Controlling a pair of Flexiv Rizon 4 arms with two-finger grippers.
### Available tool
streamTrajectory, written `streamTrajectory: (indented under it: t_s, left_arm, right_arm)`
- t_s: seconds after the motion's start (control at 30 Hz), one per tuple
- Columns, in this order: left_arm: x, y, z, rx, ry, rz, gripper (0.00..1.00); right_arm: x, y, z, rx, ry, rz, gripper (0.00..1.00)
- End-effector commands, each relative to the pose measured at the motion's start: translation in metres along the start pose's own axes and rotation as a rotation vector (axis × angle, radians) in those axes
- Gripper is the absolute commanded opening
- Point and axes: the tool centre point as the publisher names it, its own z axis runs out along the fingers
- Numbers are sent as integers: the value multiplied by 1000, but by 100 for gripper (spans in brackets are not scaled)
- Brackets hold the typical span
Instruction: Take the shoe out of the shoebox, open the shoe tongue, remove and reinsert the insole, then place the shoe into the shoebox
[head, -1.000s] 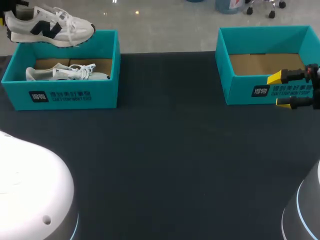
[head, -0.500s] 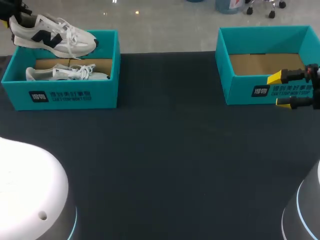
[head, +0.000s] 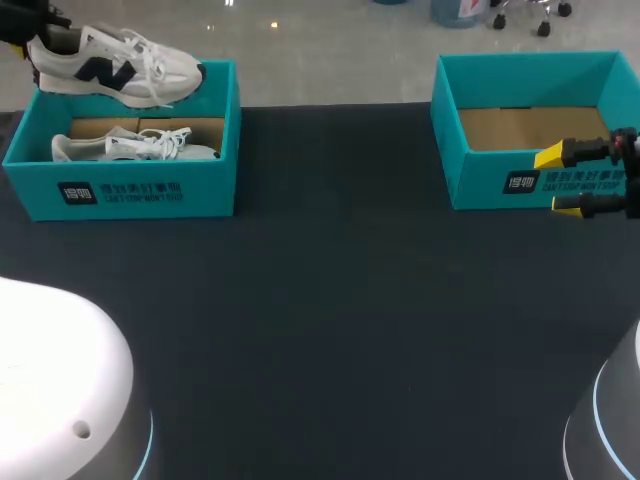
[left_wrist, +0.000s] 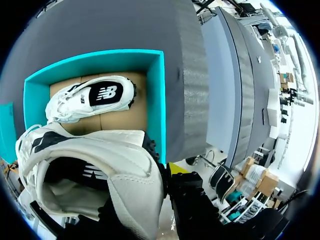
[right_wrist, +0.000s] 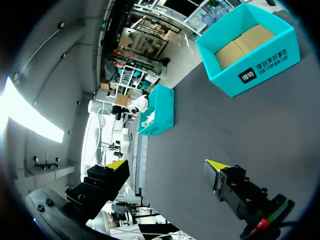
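Upper left of the head view: the left shoebox (head: 140, 190), teal, stands open on the dark worktop (head: 330, 300). On its brown cardboard floor a second shoe (head: 130, 147), white, stands on its sole, its laces toward the right wall.

Above the rear edge of that box the lifted shoe (head: 115, 70) hangs in the air. It is white with a dark side mark, roughly level, with its toe toward the right and its heel toward the frame's upper-left corner. There the left gripper (left_wrist: 167, 175) grasps it at the heel.

The left wrist view shows this from close by. The heel collar and the open mouth of the lifted shoe fill the space at the gripper, and one yellow tip (left_wrist: 178, 168) presses just beside the outside of the heel. The other finger is hidden by the shoe. Ahead of the gripper, past the shoe, the second shoe stands with its opening up inside the teal walls.

Upper right of the head view: the right shoebox (head: 480, 185), also teal and open, shows a brown cardboard floor.

At the right edge, the right gripper (head: 560, 182) hangs before that box's front wall. It is released, with its two yellow tips well apart and nothing between them. The right wrist view shows the same spread, with bare worktop ahead of the fingers.
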Motion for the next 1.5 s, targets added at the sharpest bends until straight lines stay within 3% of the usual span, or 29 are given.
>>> streamTrajectory:
  t_s: [0.03, 0.87, 1.5]
  left_arm:
    - [-3, 9, 5, 13, -1, -16, 0]
    - [-26, 4, 90, 33, -89, -77, 0]
    - [-43, 4, 157, 101, -143, -87, 0]
  right_arm:
    - [0, -1, 0, 0, -4, 2, 100]
    - [0, -1, 0, 0, -4, 2, 100]
    - [0, -1, 0, 0, -4, 2, 100]
